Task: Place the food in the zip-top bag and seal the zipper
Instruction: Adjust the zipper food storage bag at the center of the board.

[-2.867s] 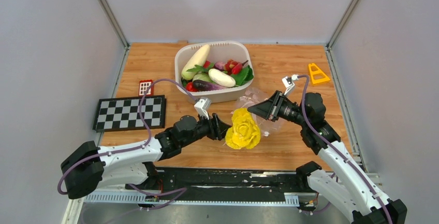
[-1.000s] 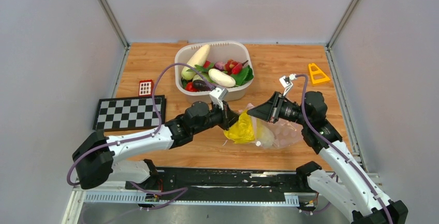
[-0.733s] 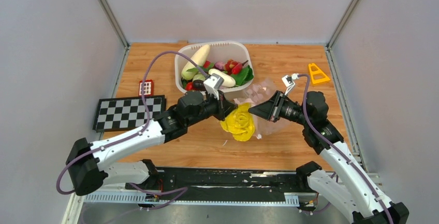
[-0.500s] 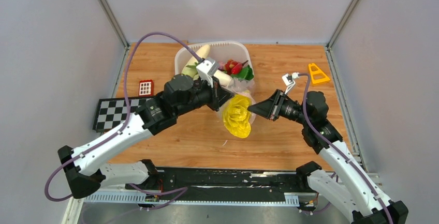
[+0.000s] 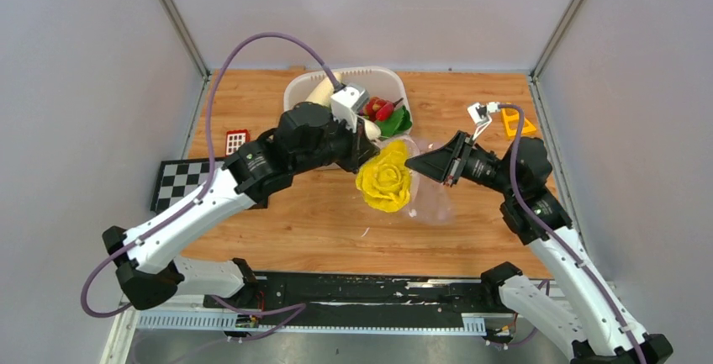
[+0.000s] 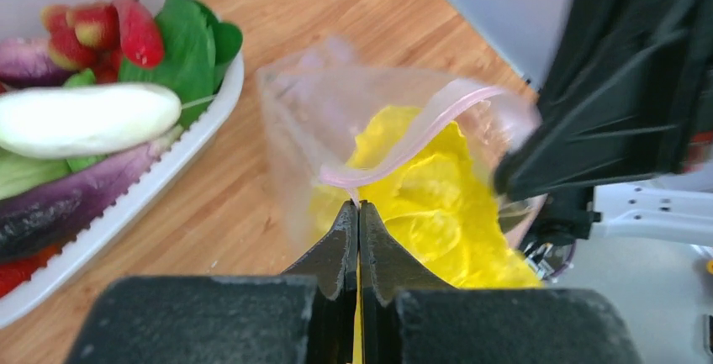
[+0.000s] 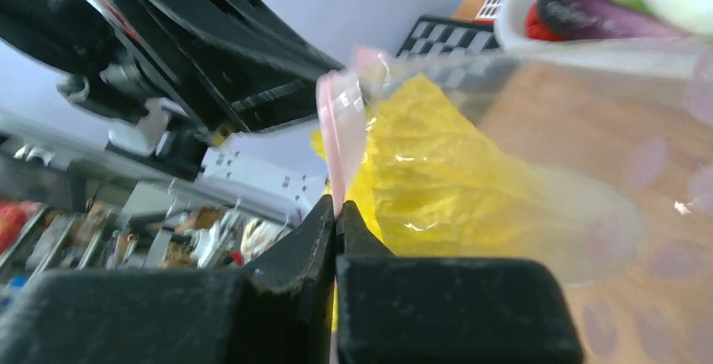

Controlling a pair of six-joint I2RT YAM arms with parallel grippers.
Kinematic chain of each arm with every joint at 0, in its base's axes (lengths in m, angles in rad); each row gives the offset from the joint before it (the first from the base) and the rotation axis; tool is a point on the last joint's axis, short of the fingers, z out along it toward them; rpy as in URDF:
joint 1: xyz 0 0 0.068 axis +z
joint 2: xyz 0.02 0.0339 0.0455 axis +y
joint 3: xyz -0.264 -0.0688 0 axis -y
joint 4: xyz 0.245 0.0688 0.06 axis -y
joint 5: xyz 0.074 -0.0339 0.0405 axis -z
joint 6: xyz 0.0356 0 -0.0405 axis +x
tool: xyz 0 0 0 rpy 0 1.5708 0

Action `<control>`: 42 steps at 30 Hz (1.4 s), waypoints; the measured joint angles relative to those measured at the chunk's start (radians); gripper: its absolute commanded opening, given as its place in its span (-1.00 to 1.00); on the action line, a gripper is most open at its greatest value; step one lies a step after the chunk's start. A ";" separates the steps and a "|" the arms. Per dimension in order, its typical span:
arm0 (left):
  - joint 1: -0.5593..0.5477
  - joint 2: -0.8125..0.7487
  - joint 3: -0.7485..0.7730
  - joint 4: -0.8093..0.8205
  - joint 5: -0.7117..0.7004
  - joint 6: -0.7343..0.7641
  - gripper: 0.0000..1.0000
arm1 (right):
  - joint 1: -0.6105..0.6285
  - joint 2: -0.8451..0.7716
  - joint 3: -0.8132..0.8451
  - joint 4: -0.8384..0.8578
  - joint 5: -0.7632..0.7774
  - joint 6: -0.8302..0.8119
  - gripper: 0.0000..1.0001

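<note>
- Wooden counter [image 5: 277,229] inside a booth of plain grey walls [image 5: 76,87], with metal rails at the corners.
- A black-and-white checkerboard [image 5: 172,186] lies flat at the left edge. A small red tile [image 5: 236,140] sits just behind it.
- An orange triangle [image 5: 514,120] sits on the far right, partly hidden by the right wrist.
- A white tub [image 5: 296,95] stands at the far centre and holds the loose food. The left wrist view shows a white piece [image 6: 84,118], a purple piece [image 6: 59,204], red pieces [image 6: 126,28] and green leaves [image 6: 189,44].
- The zip-top bag [image 5: 429,200] is held up off the counter, just in front of the tub and between the two arms. Its spotted body sags down and to the right.
- The yellow cabbage [image 5: 385,181] shows through the clear film at the bag's mouth, directly between the two tips. How deep it sits in the bag I cannot tell.
- Left end effector [image 6: 358,213]: fingers pressed together, pinching the pale pink zipper [image 6: 404,150] where the strip dips toward it. The cabbage is just beyond the tips.
- Right end effector [image 7: 335,206]: fingers pressed together on the pink strip at the opposite side of the mouth. The cabbage is close behind the film.
- The two tips face each other near the mouth, with the zipper unsealed and bowed open between them.
</note>
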 measured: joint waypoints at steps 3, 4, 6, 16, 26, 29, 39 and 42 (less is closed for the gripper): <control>0.002 0.042 -0.016 -0.027 0.001 -0.002 -1.00 | 0.001 0.016 0.155 -0.266 0.123 -0.170 -1.00; 0.002 0.050 -0.022 -0.045 0.006 -0.004 -1.00 | 0.001 0.032 0.220 -0.367 0.174 -0.243 -1.00; 0.002 0.045 -0.032 -0.057 0.006 -0.005 -1.00 | 0.001 0.068 0.325 -0.535 0.248 -0.373 -1.00; -0.005 -0.125 -0.060 -0.018 -0.021 -0.034 -1.00 | 0.014 0.104 0.492 -0.822 0.100 -0.665 -1.00; 0.008 -0.105 -0.129 0.024 -0.027 -0.049 -1.00 | 0.009 0.051 0.388 -0.672 -0.078 -0.615 -1.00; 0.008 -0.098 -0.199 0.101 -0.008 -0.074 -1.00 | 0.008 0.062 0.434 -0.704 -0.008 -0.632 -1.00; 0.010 -0.161 -0.417 0.459 0.010 -0.174 -1.00 | 0.010 0.061 0.513 -0.785 0.252 -0.690 -1.00; 0.008 -0.198 -0.478 0.534 -0.009 -0.193 -1.00 | 0.013 0.039 0.481 -0.803 0.335 -0.698 -1.00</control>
